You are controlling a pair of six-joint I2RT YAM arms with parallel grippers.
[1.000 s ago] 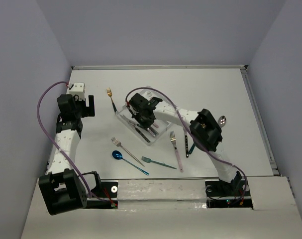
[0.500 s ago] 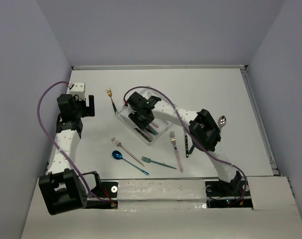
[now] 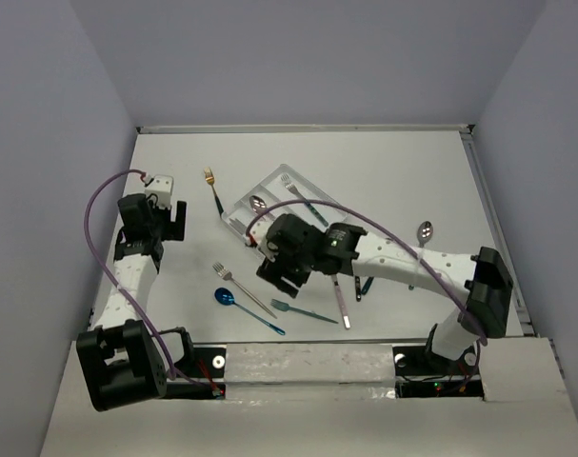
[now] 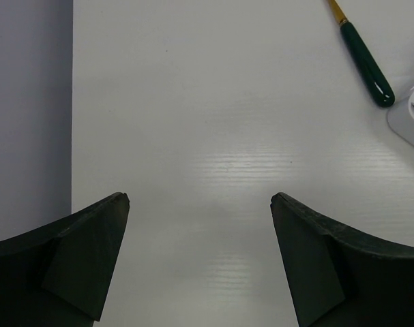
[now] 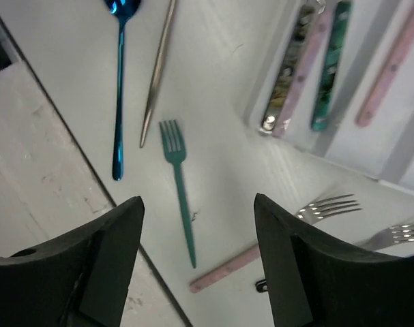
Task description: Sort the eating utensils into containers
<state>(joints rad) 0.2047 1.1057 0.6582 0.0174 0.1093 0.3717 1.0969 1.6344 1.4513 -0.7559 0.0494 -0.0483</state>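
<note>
The white tray lies at mid-table with a spoon and a fork showing in it. Pink and teal handles rest in its compartments. My right gripper hovers open and empty over the teal fork, just near of the tray. Beside it lie a blue spoon, a silver fork and a pink-handled fork. My left gripper stands open over bare table, left of the gold fork.
A silver spoon lies to the right, under my right arm. Two short dark and teal pieces rest beside the pink-handled fork. The table's near edge runs just in front of the blue spoon. Walls close in on the left and far sides.
My right gripper has pulled back from the tray toward the near edge and opened, leaving the tray uncovered. My left gripper has shifted a little to the right.
</note>
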